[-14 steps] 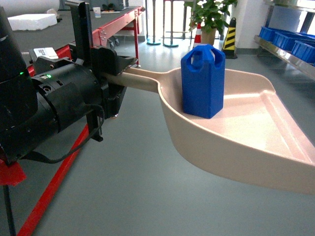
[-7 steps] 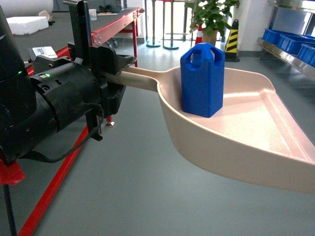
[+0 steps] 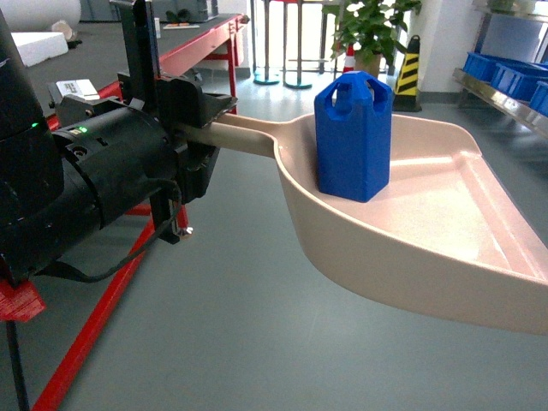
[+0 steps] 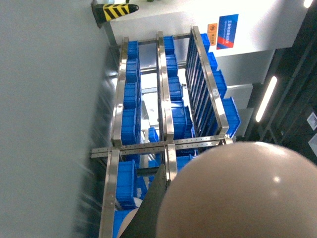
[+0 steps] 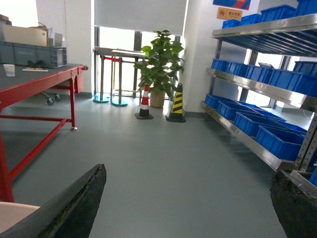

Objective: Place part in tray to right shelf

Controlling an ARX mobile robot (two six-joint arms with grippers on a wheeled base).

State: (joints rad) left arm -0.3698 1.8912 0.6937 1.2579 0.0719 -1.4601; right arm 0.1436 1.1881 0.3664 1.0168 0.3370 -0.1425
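- At the centre of the head view, the part (image 3: 354, 135) stands upright in the tray (image 3: 445, 224), near the tray's back wall where the handle (image 3: 231, 135) joins; neither wrist view shows the part.
- Left of it, the left gripper (image 3: 193, 128) is clamped on the tray's handle, black housing filling the left side of the frame.
- The left wrist view shows the rounded beige underside of the tray (image 4: 237, 193), bulging over the lower right and hiding one of the gripper's own fingers there.
- Across that rotated view the right shelf (image 4: 163, 119) runs through the middle, steel rails with blue crates (image 4: 130, 126) in rows.
- From the right wrist view, the shelf (image 5: 262, 89) lines the right edge, crates (image 5: 277, 141) on several tiers, and grey floor (image 5: 178, 163) lies open between it and the red-framed table (image 5: 34, 99) at the left.
- Two dark fingers (image 5: 74, 208) of the right gripper (image 5: 188, 203) sit at the lower corners, spread wide apart with nothing between them.
- A potted plant (image 5: 158, 67) and striped cones (image 5: 177, 104) stand at the far end of the floor.
- The tray's wide lip is cut off at the head view's right edge, where only a sliver of shelf shows in the upper right corner.
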